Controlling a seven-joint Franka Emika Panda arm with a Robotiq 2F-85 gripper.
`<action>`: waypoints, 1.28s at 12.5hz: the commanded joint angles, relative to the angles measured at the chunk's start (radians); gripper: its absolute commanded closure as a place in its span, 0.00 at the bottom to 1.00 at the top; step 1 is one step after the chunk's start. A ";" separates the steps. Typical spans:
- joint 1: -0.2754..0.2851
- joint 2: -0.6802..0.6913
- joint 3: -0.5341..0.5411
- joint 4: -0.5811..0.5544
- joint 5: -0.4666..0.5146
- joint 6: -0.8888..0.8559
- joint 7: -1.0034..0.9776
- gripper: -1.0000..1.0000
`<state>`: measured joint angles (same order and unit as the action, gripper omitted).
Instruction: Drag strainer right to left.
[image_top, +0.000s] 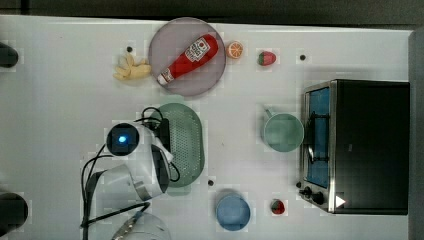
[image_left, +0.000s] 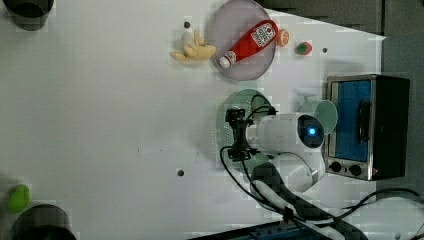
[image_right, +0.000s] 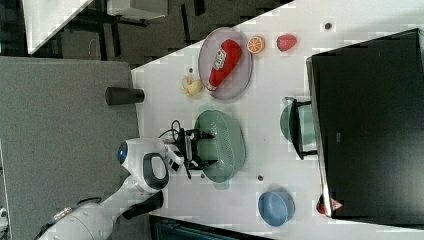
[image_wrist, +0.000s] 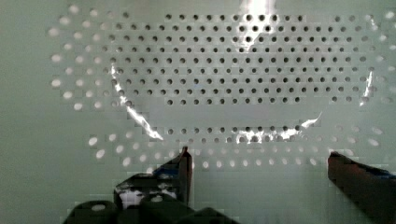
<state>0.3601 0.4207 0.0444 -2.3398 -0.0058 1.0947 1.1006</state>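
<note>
Top view: strainer, pale green oval, lies on the white worktop just below the grey plate carrying a ketchup bottle; green mug well apart on the top view's right.

Left view: arm wrist hangs over the strainer's rim, short of the plate.

Right view: gripper spread wide above the strainer's near wall.

Wrist view: two dark fingertips stand apart over the perforated bottom, nothing held.

Risk, as judged: jaws hooking only the thin rim could slip, or tip the light strainer toward the plate.
</note>
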 joint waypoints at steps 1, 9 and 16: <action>0.027 -0.013 0.027 0.051 0.009 -0.054 0.139 0.00; 0.103 0.033 0.053 0.140 0.085 -0.069 0.150 0.00; 0.182 0.103 0.053 0.258 0.181 -0.076 0.166 0.00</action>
<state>0.5278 0.5239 0.1129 -2.1113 0.1479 1.0293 1.2334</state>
